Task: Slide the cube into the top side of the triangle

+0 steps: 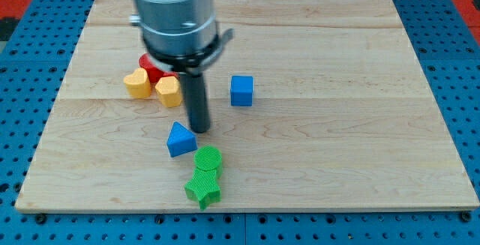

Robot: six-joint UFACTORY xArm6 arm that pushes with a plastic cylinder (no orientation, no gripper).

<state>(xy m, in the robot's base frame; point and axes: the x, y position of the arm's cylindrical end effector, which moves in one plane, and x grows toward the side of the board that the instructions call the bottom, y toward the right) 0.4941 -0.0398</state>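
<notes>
The blue cube [241, 91] sits on the wooden board [337, 147] near its middle. The blue triangle [180, 139] lies below and to the left of the cube. My tip [199, 129] rests on the board just above and right of the triangle, close to its upper right edge, and left and below the cube. The rod rises into the grey arm body [174, 9], which hides part of the board at the view's top left.
Two yellow blocks [137, 83] [169, 91] and a red block [153, 67], partly hidden by the arm, lie left of the rod. A green cylinder [208, 159] and a green star-like block [202, 187] lie below the triangle, near the board's bottom edge.
</notes>
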